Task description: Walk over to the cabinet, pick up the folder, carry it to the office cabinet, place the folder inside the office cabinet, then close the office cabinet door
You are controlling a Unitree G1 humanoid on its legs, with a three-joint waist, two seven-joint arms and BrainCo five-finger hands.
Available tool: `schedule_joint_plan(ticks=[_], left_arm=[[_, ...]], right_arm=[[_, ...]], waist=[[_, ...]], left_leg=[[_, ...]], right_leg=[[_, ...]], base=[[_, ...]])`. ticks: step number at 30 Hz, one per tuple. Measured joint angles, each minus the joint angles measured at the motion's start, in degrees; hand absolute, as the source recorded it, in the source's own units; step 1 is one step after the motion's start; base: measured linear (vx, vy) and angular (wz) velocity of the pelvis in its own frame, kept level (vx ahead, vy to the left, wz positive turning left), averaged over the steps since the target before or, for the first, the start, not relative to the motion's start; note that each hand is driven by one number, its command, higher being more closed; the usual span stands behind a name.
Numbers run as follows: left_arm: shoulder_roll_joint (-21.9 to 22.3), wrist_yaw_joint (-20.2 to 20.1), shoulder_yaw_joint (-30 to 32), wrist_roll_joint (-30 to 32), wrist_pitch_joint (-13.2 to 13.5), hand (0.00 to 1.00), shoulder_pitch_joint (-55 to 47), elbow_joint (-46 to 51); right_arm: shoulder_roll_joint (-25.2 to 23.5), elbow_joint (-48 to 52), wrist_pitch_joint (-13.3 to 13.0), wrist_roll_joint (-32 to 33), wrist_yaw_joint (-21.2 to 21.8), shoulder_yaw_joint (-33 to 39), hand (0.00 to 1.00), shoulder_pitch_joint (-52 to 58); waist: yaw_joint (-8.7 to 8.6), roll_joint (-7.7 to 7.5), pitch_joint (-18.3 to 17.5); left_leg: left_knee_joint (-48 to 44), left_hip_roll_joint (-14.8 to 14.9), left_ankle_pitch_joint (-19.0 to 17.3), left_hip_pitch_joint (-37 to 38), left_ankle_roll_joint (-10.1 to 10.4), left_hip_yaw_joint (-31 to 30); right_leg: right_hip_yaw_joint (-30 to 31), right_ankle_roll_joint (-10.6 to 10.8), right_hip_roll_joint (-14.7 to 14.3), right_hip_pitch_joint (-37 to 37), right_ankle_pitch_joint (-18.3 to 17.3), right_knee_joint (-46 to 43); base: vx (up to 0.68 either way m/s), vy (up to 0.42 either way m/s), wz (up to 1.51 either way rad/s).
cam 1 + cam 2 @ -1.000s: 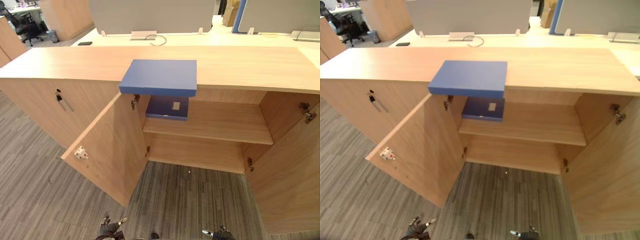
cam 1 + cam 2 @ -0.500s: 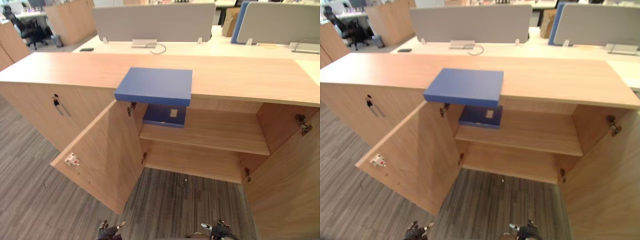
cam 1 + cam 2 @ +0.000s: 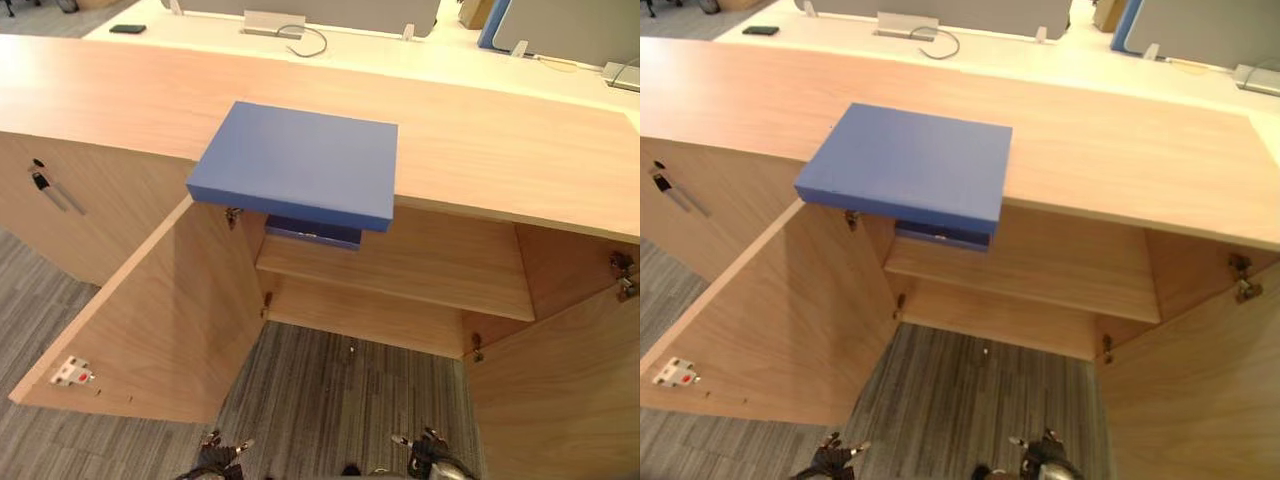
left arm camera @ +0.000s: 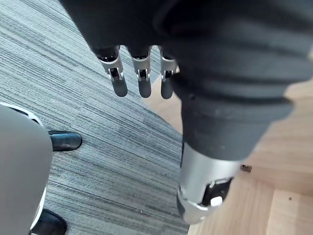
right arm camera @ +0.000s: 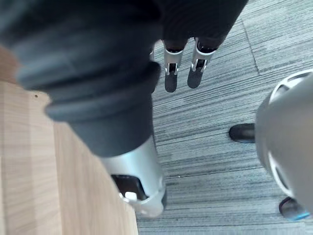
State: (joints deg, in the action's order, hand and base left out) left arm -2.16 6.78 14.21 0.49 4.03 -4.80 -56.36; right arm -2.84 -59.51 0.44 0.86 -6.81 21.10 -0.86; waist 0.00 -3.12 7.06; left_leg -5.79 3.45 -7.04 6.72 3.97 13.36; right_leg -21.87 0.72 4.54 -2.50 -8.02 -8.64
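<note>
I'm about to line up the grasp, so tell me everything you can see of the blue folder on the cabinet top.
The folder is a plain matte blue, thick, flat rectangular slab with square corners, and it is closed. It lies flat on the wooden cabinet top, its near edge jutting out past the front edge, above the hinge side of the open left door. Nothing rests on it. The left hand and right hand hang open low over the carpet, well clear of it.

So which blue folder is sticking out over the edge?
The folder on the cabinet top; its front edge overhangs the open cabinet. The other blue folder lies inside on the shelf, below it.
</note>
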Motion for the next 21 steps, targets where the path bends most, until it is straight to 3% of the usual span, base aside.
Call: schedule_joint_plan(ticks=[1, 2, 3, 4, 5, 6, 8, 9, 10, 13, 14, 17, 21], left_arm=[[-0.3, -0.2, -0.1, 0.0, -0.1, 0.0, 0.3, 0.1], [-0.3, -0.3, -0.1, -0.1, -0.1, 0.0, 0.5, 1.1], [-0.1, -0.4, 0.2, -0.3, -0.1, 0.0, 0.4, 2.1], [0.3, -0.4, 0.4, -0.9, -0.1, 0.0, 0.3, 3.4], [0.6, -0.7, 0.2, -2.1, 0.0, 0.0, 0.1, 5.0], [0.9, -1.0, 0.0, -3.3, 0.0, 0.0, 0.3, 6.0], [0.8, -1.6, -1.9, -4.9, 0.2, 0.0, 0.2, 8.1], [0.8, -2.0, -3.2, -6.3, 0.3, 0.0, -0.4, 9.4], [0.7, -2.8, -6.9, -7.9, 0.4, 0.0, -2.2, 11.3], [-1.8, -4.3, -13.0, -8.0, 0.3, 0.0, -1.3, 16.1], [-2.4, -5.5, -16.3, -8.1, 0.4, 0.0, -1.7, 19.5], [-5.3, -8.7, -24.3, -9.0, 0.4, 0.0, -2.8, 30.2], [-9.9, -12.6, -31.1, -13.5, 0.6, 0.0, -4.1, 42.8]], right_arm=[[-0.2, 0.0, 0.0, 0.0, 0.0, 0.0, 0.0, -0.1], [-0.2, 0.2, 0.1, 0.1, 0.1, -0.3, 0.0, 0.2], [0.0, 0.7, 0.1, 0.2, 0.1, -1.4, 0.0, 0.5], [0.1, 1.6, 0.1, 0.3, 0.1, -3.1, 0.0, 0.8], [0.4, 2.0, 0.1, 0.4, 0.0, -4.8, 0.0, 0.3], [0.7, 2.1, 0.1, 0.4, 0.0, -5.1, 0.0, -0.4], [0.9, 2.6, 0.1, 0.4, 0.0, -5.4, 0.0, -1.8], [1.1, 3.5, 0.1, 0.4, 0.0, -6.5, 0.0, -1.4], [2.0, 4.2, 0.1, 0.4, 0.2, -7.7, 0.0, -0.7], [1.7, 3.5, 0.2, 0.2, 0.7, -8.2, 0.0, -1.4], [2.0, 2.9, 0.2, 0.2, 0.9, -8.3, 0.0, -1.9], [3.0, 1.7, 0.1, 0.2, 1.8, -9.4, 0.0, -3.3], [5.1, -1.9, 0.6, -2.4, 3.0, -9.3, 0.0, -4.2]], waist=[[0.06, -0.4, 0.3], [0.14, -0.49, 0.5], [0.39, -0.22, 0.6], [1.18, -0.08, 1.3], [2.04, 0.82, 1.6], [2.52, 1.5, 2.1], [2.72, 2.28, 3.7], [2.84, 2.75, 3.7], [2.97, 4.5, 3.0], [2.85, 2.04, 3.5], [2.66, 1.95, 3.5], [2.49, 2.75, 2.8], [1.88, 3.05, 2.2]], left_leg=[[-4.5, 0.1, -1.1, -1.4, 0.1, 0.5], [-15.7, 1.4, -2.8, -5.0, -0.1, 2.3], [-26.0, 3.4, -3.0, -8.2, -0.4, 4.0], [-37.1, 6.4, -3.2, -12.5, -2.1, 5.7], [-44.7, 9.2, -6.4, -16.9, -3.0, 6.4], [-45.9, 10.5, -8.4, -20.0, -3.1, 6.0], [-41.3, 11.3, -8.8, -24.1, -1.9, 4.9], [-32.9, 11.0, -5.7, -24.6, -2.0, 4.6], [-23.9, 10.6, 1.0, -23.5, -0.6, 2.3], [-18.8, 6.0, 2.8, -21.9, -1.3, 2.8], [-15.2, 4.2, 4.3, -20.2, -1.9, 3.2], [-6.0, 1.0, 8.7, -15.6, -2.2, 4.4], [3.9, 0.0, 14.1, -12.3, -2.1, 4.4]], right_leg=[[0.0, 0.0, 0.5, -0.8, 0.0, 0.0], [-0.1, 0.0, 1.0, -2.7, 0.2, 0.3], [-0.2, 0.0, 0.9, -4.2, 0.3, 0.7], [0.2, -0.1, 0.6, -6.3, 0.1, 1.3], [1.7, -1.1, 0.3, -7.8, -1.0, 2.4], [2.9, -0.8, 0.3, -8.3, -1.3, 3.2], [4.3, -0.8, 1.3, -8.7, -1.3, 3.1], [5.0, 0.4, 2.1, -8.7, -1.9, 2.2], [6.2, 3.9, 2.1, -8.8, -3.9, 1.4], [6.6, 4.2, 4.8, -8.1, -4.1, 2.5], [7.1, 3.7, 4.6, -7.7, -3.7, 3.4], [8.1, 5.0, 5.9, -7.7, -1.7, 4.1], [8.3, 5.7, 5.2, -6.5, -0.5, 4.4]], base=[[0.07, 0.022, 0.08], [0.05, -0.004, 0.01], [0.09, -0.011, -0.13], [0.15, 0.008, -0.37], [0.19, 0.038, -0.5], [0.18, 0.089, -0.61], [0.11, 0.131, -0.51], [0.15, 0.228, -0.5], [0.17, 0.256, -0.39], [0.14, 0.201, 0.15], [-0.01, 0.058, 0.12], [0.0, 0.042, -0.02], [-0.01, -0.03, -0.06]])
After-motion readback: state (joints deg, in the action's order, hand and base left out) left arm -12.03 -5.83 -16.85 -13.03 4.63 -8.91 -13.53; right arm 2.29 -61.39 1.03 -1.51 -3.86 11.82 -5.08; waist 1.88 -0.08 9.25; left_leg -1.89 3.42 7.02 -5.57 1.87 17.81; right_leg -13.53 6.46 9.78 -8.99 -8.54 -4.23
